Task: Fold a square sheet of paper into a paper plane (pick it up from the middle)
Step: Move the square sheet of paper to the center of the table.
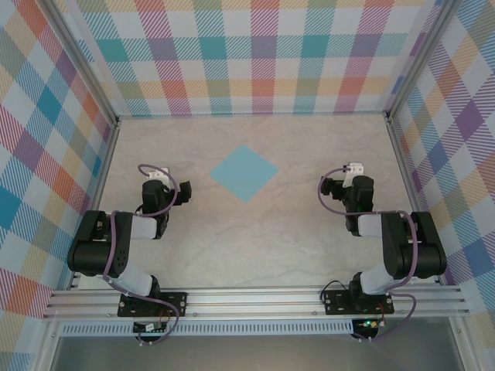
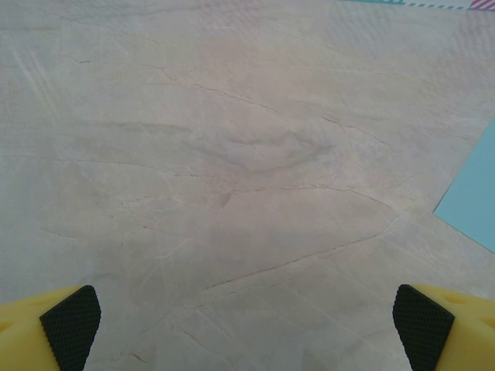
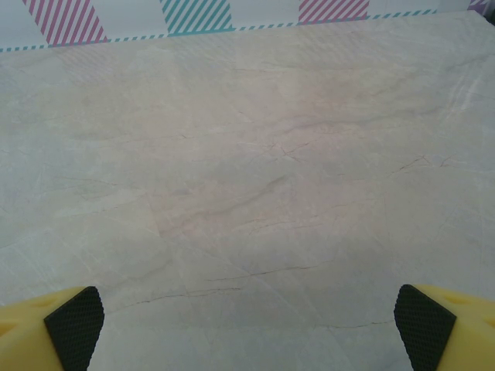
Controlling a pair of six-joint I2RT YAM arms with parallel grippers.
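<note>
The left tool (image 2: 247, 331) and right tool (image 3: 247, 331) are held wide open and empty over the bench (image 1: 247, 247), apparently so the middle of the square sheet of paper (image 1: 244, 172) can be approached, this flat, uncreased, light blue sheet being laid corner-on ahead of and between them.

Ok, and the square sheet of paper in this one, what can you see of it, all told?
The square sheet of paper is thin, plain and light blue, with four sharp corners and no fold or crease that I can make out. It lies flat and unfolded on the marble-look table, near the middle of the surface, turned so it reads as a diamond from above. The left wrist view catches one of its corners at the right edge. Nothing but the table touches it.
</note>
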